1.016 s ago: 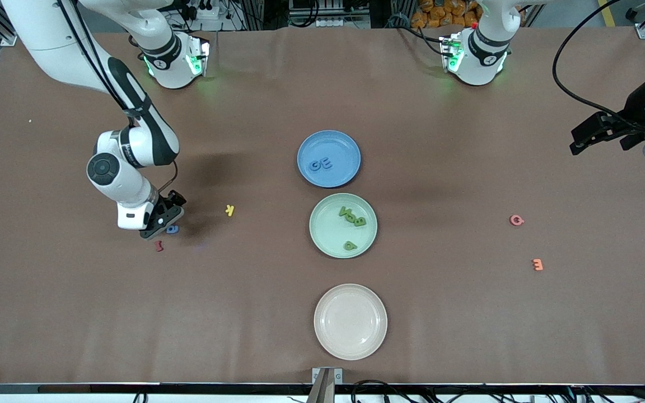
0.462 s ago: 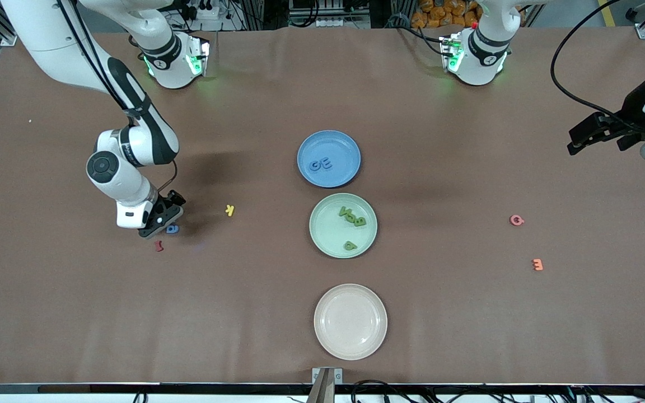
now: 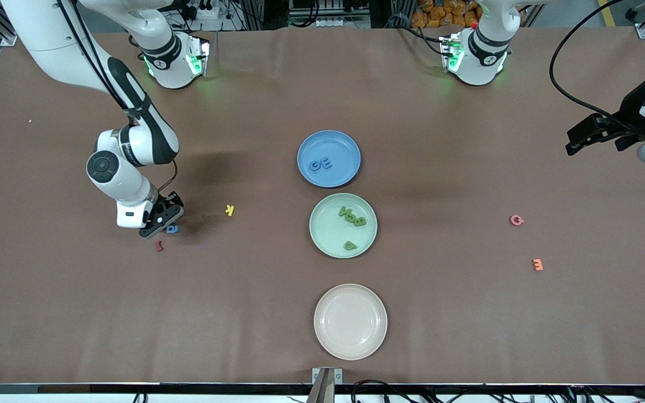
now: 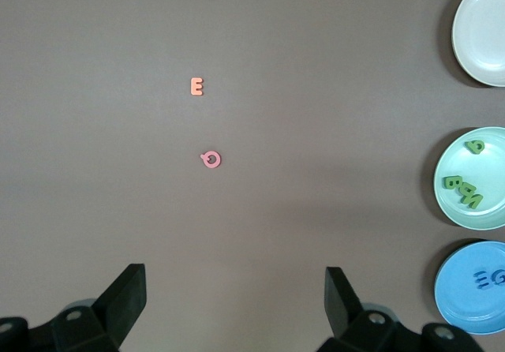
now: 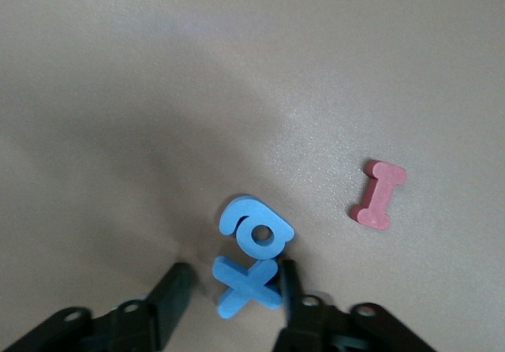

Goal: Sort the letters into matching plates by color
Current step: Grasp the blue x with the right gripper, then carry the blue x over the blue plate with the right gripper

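Front view. Brown cloth-covered table (image 3: 76, 313). Medium blue round matte plate (image 3: 350, 146) holds two blue letters. Pale mint green round plate (image 3: 328, 238), nearer the camera, holds four green letters. Pale cream-pink round plate (image 3: 350, 321), nearest the camera, holds nothing. Loose pieces: a small yellow flat letter (image 3: 230, 210) and a dark red flat letter I (image 3: 159, 245) toward the right arm's end; a pink round letter (image 3: 517, 220) and an orange letter E (image 3: 537, 265) toward the left arm's end. Right gripper (image 3: 160, 223) is down at the table on the blue pieces beside the red I. Left gripper (image 3: 591, 136) waits high over the left arm's end.

Left wrist view. Black fingers (image 4: 126, 301) stand wide apart, holding nothing, over bare table short of the pink and orange letters.

Right wrist view. Blue flat letter X (image 5: 245, 287) sits between the closing fingers (image 5: 173, 289); whether they are clamped yet I cannot tell. A blue rounded letter (image 5: 256, 227) touches the X.

Status, judged: green complete; blue half done, two remaining; four odd colours unsorted.
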`<state>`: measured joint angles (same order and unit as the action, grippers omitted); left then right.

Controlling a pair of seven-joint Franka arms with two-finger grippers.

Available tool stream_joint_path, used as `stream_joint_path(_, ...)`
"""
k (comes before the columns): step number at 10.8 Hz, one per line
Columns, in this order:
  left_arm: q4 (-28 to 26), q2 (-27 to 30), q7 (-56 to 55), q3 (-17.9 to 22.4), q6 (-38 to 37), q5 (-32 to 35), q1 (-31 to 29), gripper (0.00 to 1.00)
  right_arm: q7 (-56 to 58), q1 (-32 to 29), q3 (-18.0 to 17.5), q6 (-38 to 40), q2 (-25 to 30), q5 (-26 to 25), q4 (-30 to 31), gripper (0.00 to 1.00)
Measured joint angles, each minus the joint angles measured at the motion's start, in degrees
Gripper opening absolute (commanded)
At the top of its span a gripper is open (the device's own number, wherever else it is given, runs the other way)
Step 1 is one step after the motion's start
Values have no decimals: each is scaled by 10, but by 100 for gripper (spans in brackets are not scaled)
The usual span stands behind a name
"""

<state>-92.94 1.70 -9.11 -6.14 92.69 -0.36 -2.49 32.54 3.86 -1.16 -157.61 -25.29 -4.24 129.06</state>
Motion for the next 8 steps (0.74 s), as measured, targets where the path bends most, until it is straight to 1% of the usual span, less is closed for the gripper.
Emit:
stream_joint_path(2, -1, 0, 0, 0, 0, 0, 0, 100, 0, -1, 0, 0, 7, 0, 1, 21)
stream_joint_path(4, -1, 0, 0, 0, 0, 0, 0, 100, 0, -1, 0, -4, 6, 0, 4, 21)
stream_joint_path(6, -1, 0, 0, 0, 0, 0, 0, 100, 0, -1, 0, -4, 6, -1, 4, 16)
stream_joint_path(8, -1, 0, 0, 0, 0, 0, 0, 100, 0, -1, 0, -4, 6, -1, 4, 15)
